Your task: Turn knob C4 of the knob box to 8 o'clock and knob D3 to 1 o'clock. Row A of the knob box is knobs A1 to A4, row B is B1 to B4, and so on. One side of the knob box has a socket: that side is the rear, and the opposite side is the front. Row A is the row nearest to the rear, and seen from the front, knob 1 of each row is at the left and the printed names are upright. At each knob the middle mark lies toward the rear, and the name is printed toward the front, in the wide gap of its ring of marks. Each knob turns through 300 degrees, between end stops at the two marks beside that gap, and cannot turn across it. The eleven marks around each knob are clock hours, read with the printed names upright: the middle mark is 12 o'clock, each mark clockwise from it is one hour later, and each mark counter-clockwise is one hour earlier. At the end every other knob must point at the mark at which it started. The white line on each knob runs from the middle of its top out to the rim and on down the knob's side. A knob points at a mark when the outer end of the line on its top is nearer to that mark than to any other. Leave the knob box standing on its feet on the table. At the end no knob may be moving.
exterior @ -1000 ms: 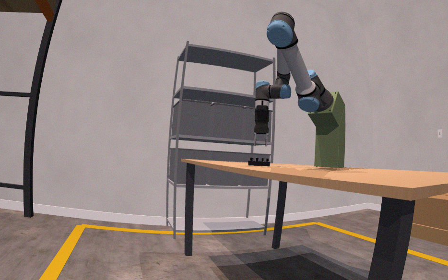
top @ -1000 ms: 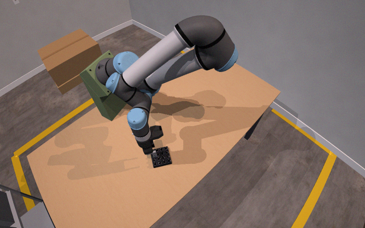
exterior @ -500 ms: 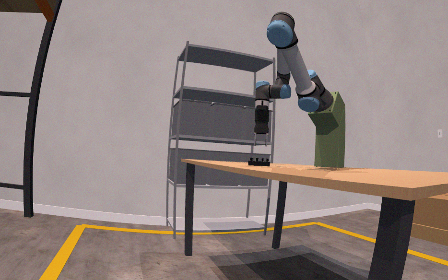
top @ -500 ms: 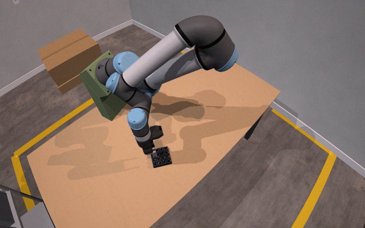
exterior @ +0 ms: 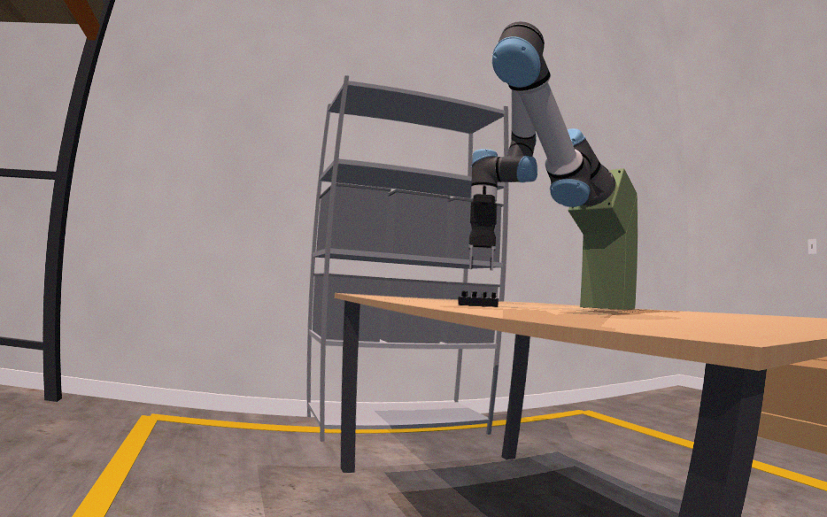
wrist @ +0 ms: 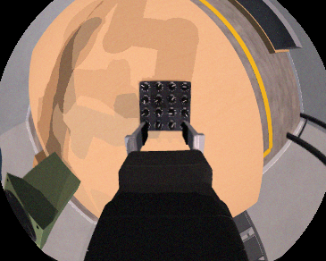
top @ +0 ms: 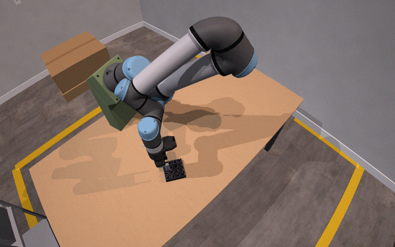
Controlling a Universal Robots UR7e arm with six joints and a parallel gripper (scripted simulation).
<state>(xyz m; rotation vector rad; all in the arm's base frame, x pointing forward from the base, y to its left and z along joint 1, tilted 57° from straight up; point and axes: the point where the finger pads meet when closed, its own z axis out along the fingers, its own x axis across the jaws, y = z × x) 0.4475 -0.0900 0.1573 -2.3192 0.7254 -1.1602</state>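
Observation:
The black knob box (top: 176, 178) (exterior: 477, 301) (wrist: 165, 105) stands flat on the table, with black knobs in a square grid. White marks and lines show on top in the wrist view, but the names are too small to read. I cannot tell which knobs are C4 and D3 or which hours they point at. No socket can be made out. My gripper (exterior: 481, 266) (wrist: 164, 129) points down, open and empty, well above the box. In the wrist view its fingertips overlap the box's lower edge; in the top view the gripper partly covers one box corner.
The wooden table (top: 125, 212) (exterior: 660, 331) (wrist: 226, 134) carries the box and the arm's shadows. The green arm pedestal (top: 113, 113) (exterior: 609, 270) (wrist: 52, 188) stands at the table. A grey shelf rack (exterior: 325, 289) is behind, and a cardboard box (top: 79, 64) is beyond the pedestal.

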